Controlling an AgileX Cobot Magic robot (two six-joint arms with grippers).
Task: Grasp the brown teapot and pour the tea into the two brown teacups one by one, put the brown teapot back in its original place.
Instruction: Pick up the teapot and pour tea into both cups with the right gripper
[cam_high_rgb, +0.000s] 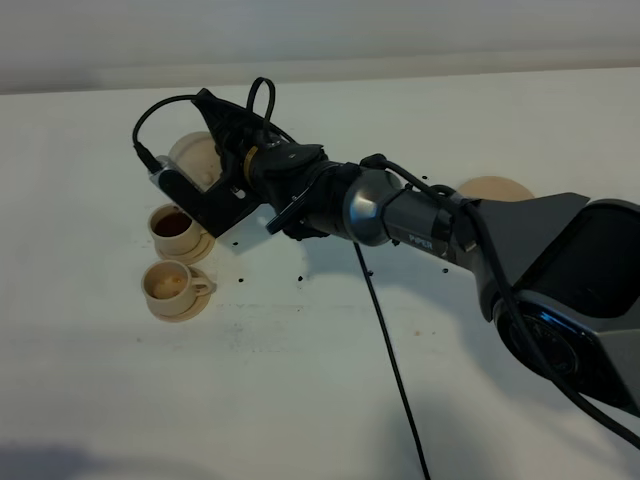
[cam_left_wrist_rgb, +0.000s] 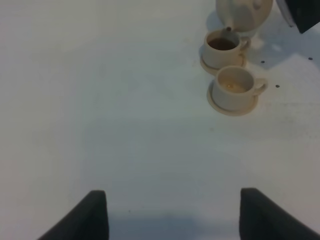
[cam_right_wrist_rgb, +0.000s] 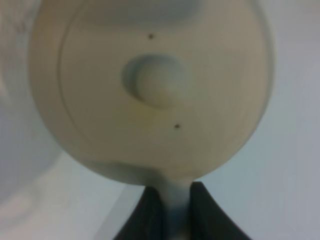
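Observation:
The brown teapot (cam_high_rgb: 192, 153) is held tilted by its handle in my right gripper (cam_high_rgb: 218, 172), which reaches across to the left; the arm hides much of it. In the right wrist view its lid and knob (cam_right_wrist_rgb: 155, 85) fill the frame, with the handle (cam_right_wrist_rgb: 176, 207) pinched between the fingers. In the left wrist view the teapot (cam_left_wrist_rgb: 245, 12) has its spout just above the farther teacup (cam_left_wrist_rgb: 222, 47). That teacup (cam_high_rgb: 175, 224) holds dark tea. The nearer teacup (cam_high_rgb: 168, 283) (cam_left_wrist_rgb: 232, 87) holds only a little liquid. Both stand on saucers. The original place, a tan disc (cam_high_rgb: 495, 188), lies bare at the right. My left gripper (cam_left_wrist_rgb: 175, 215) is open and empty over bare table.
A black cable (cam_high_rgb: 390, 350) runs from the right arm across the white table (cam_high_rgb: 300, 400) toward the front edge. Small dark specks (cam_high_rgb: 301, 277) dot the table near the cups.

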